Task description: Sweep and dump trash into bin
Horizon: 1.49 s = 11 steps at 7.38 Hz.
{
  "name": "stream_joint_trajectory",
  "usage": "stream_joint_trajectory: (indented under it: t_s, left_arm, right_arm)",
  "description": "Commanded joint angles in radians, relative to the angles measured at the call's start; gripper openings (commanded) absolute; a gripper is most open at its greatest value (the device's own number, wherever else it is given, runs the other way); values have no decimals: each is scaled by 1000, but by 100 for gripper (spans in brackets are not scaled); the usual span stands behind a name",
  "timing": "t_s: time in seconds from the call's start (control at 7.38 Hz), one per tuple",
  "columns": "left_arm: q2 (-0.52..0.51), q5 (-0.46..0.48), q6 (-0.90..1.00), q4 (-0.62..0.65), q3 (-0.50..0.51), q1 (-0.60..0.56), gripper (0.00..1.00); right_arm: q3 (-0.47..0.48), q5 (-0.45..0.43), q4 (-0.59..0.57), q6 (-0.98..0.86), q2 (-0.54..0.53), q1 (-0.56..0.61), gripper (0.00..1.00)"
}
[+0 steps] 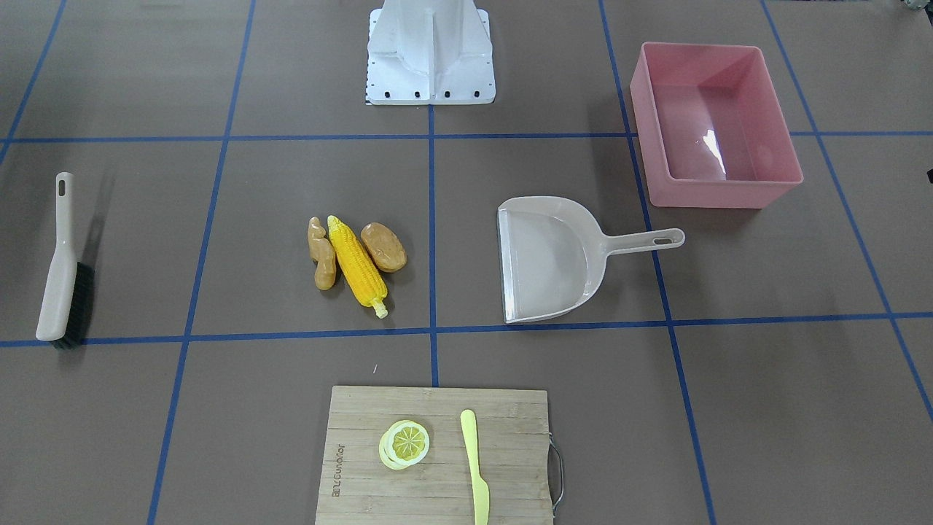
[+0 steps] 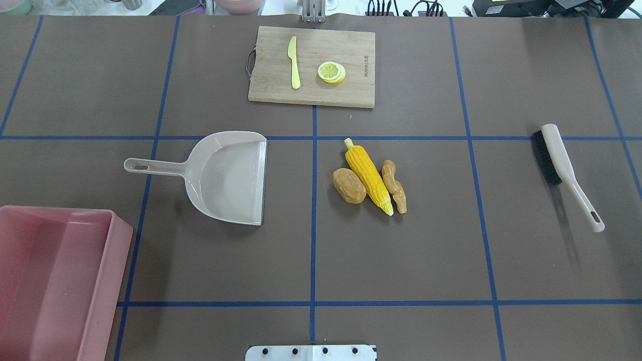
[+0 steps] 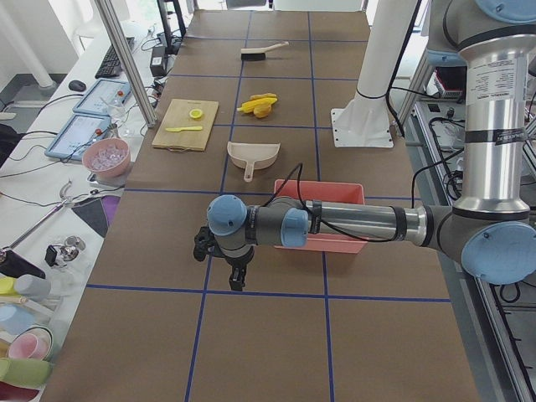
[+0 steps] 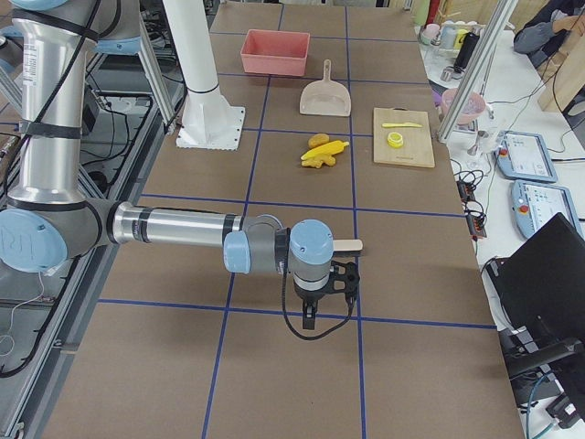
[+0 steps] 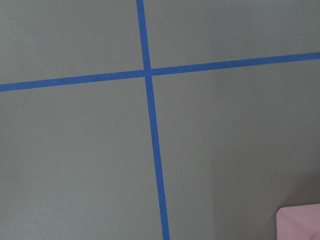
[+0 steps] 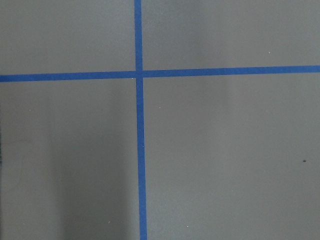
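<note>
Bin: the pink bin [image 2: 105, 286] stood empty at the near-left corner of the bench [image 2: 401, 260].
Dustpan: the beige dustpan [image 2: 225, 175] lay empty, its mouth towards the trash.
Trash: the corn cob [image 2: 368, 175], potato [image 2: 349, 186] and ginger root [image 2: 393, 186] lay touching mid-bench, unswept.
Brush: the brush [image 2: 564, 170] lay far right, unheld.
Hands: the left hand [image 3: 234, 280] and right hand [image 4: 311, 315] hovered over the bare ends; I couldn't tell their spread.
Progress: nothing done yet, I reckoned.
Writing: the cutting board [image 2: 311, 67] had a burnt-in brand, unreadable.

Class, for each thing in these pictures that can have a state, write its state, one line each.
Pink rectangular plastic bin, upright, empty.
Beige plastic dustpan, lying flat, empty.
Beige black-bristled hand brush, lying unheld.
Yellow corn cob, brown potato, tan ginger root, side by side, unswept.
Left gripper, right gripper, cannot tell.
</note>
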Motion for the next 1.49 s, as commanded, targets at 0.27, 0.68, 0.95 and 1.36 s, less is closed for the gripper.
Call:
stream_joint_trajectory:
  t_s: [0.27, 0.68, 0.95, 1.36]
  left_arm:
    - [2, -2, 0, 1, -3, 0, 98]
    - [2, 0, 0, 1, -1, 0, 98]
    - [2, 0, 0, 3, -1, 0, 98]
    - [2, 0, 0, 3, -1, 0, 98]
  right_arm:
    - [1, 9, 5, 0, -19, 0, 100]
    - [23, 18, 12, 8, -8, 0, 100]
    - [47, 137, 13, 113, -7, -47, 100]
    - [131, 100, 64, 390, 15, -295, 98]
